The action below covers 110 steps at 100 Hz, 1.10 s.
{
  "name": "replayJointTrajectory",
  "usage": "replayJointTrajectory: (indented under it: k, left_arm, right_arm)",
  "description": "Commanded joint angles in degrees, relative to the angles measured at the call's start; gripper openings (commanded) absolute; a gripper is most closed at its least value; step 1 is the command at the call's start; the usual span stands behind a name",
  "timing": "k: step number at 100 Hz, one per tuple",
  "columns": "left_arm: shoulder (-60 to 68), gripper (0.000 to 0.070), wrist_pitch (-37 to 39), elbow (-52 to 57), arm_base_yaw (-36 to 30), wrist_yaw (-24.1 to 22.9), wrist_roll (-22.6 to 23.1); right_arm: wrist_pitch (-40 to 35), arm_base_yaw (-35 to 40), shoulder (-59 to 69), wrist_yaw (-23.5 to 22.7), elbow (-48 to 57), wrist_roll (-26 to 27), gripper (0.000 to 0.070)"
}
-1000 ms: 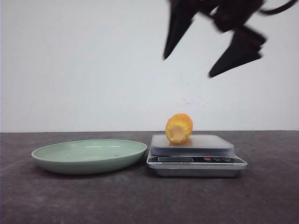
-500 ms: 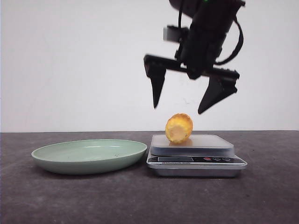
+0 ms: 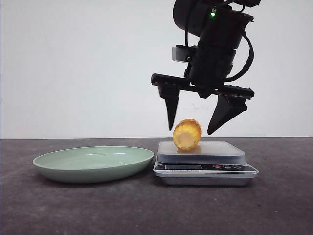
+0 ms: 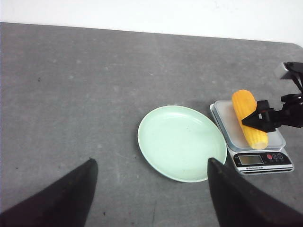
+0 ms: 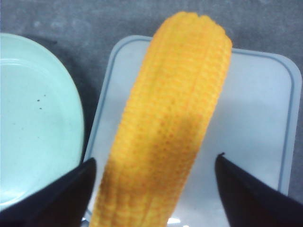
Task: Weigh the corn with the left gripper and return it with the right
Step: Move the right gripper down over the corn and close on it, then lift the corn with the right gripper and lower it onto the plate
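The corn (image 3: pixel 187 134) lies on the platform of the silver kitchen scale (image 3: pixel 205 166), its pale cut end toward the front camera. My right gripper (image 3: pixel 190 130) hangs open just above it, one pointed finger on each side of the cob and neither touching. The right wrist view shows the corn (image 5: pixel 165 127) lengthwise between the spread fingers of this gripper (image 5: pixel 155 160). My left gripper (image 4: pixel 151 161) is open and empty, high over bare table, well away from the corn (image 4: pixel 249 119). It is out of the front view.
A pale green plate (image 3: pixel 93 164) sits empty just left of the scale, almost touching it. In the left wrist view the plate (image 4: pixel 182 142) lies beside the scale (image 4: pixel 262 158), with grey tabletop all round and a white wall behind.
My right gripper has come down from the top of the front view and turned square, so its open fingers now flank the corn. The corn and plate have not moved.
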Motion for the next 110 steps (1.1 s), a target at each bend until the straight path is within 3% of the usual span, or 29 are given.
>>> replayJointTrajectory:
  k: [1, 34, 78, 110]
  left_arm:
    - [0.31, 0.0435, 0.44, 0.57, -0.70, -0.42, 0.44]
    - [0.31, 0.0435, 0.02, 0.57, -0.70, -0.42, 0.44]
    - [0.31, 0.0435, -0.22, 0.57, -0.70, -0.81, 0.46]
    - [0.31, 0.0435, -0.20, 0.57, -0.70, -1.84, 0.44]
  right_arm:
    - [-0.11, 0.39, 1.07, 0.09, 1.16, 1.88, 0.0429]
    - [-0.66, 0.44, 1.07, 0.13, 1.16, 2.91, 0.0003]
    - [-0.59, 1.64, -2.97, 1.44, 1.20, 1.84, 0.0000]
    - [-0.28, 9.01, -6.60, -0.57, 7.37, -0.70, 0.0000]
